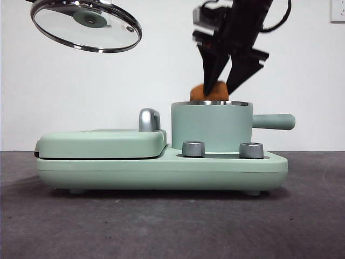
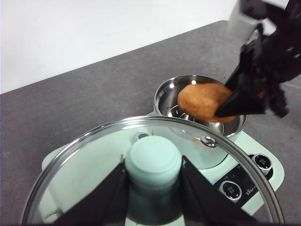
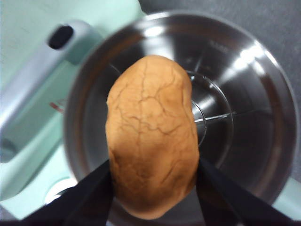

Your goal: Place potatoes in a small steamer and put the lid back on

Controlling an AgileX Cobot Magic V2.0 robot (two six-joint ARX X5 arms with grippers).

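My right gripper [image 1: 222, 86] is shut on the golden-brown potato [image 3: 150, 136] and holds it just above the open mouth of the mint-green steamer pot [image 1: 211, 127]. The potato shows above the pot's steel rim in the front view [image 1: 211, 92] and over the pot in the left wrist view [image 2: 203, 100]. The pot's steel inside [image 3: 244, 117] is empty except for a wire rack. My left gripper [image 2: 153, 188] is shut on the mint-green knob [image 2: 153, 162] of the glass lid [image 1: 86, 24]. It holds the lid tilted, high at the upper left, well away from the pot.
The pot stands on the right half of a mint-green cooker base [image 1: 161, 170] with two steel dials [image 1: 193, 149]. The flat hinged grill plate [image 1: 102, 143] with a steel handle [image 1: 149, 120] takes the left half. The pot's side handle [image 1: 274, 121] points right.
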